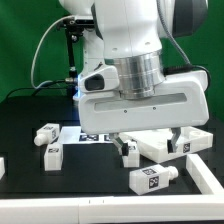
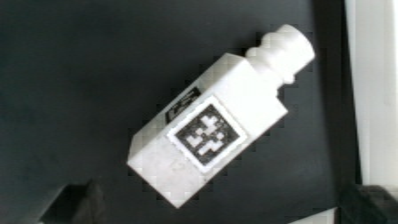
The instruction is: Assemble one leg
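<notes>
A white rail [image 1: 60, 208] edges the near side of the black table [image 1: 25, 125]. Just behind the rail lies a spare post [image 1: 155, 178]. Farther back, the gripper [image 1: 155, 150] hangs low with its fingers [image 2: 63, 205] spread wide. They hover above and behind the leg [image 2: 214, 125], which lies flat with its tag up, and they grasp nothing. No contact shows. Beyond sits the marker board [image 1: 92, 135], then a green wall [image 1: 25, 40].

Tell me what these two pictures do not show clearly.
1. Exterior view: the arm hides part of the marker board.
2. Exterior view: the gripper hides part of the white panel.
3. Wrist view: the tag on the leg is blurred; the edge cuts off the fingertips.
</notes>
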### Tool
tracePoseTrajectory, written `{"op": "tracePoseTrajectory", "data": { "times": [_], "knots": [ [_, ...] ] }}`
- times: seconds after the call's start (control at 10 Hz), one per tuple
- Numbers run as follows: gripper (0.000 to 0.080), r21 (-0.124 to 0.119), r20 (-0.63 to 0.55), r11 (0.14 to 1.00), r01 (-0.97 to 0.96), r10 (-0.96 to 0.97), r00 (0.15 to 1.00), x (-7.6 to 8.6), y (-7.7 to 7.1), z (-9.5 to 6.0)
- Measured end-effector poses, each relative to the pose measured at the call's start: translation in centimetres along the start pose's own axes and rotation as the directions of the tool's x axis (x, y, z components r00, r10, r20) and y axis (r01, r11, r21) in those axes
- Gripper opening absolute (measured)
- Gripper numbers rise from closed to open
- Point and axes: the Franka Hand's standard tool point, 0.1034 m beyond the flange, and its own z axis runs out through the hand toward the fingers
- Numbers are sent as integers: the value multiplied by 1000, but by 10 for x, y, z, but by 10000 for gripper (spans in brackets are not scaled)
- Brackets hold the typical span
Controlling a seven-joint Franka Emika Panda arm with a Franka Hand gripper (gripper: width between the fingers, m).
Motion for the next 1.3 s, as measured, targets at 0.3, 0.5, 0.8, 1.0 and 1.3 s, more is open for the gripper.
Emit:
{"op": "tracePoseTrajectory", "data": {
  "times": [0.3, 0.5, 0.8, 1.0, 1.3],
  "knots": [
    [650, 7, 26, 879, -476, 476, 879, -7, 6, 18],
    [650, 31, 27, 781, -624, 623, 782, -7, 0, 32],
    [650, 53, 23, 700, -712, 712, 702, -8, -8, 48],
    [640, 51, 23, 716, -696, 696, 718, -11, -13, 51],
    [302, 47, 23, 758, -650, 650, 759, -11, -11, 50]
  ]
}}
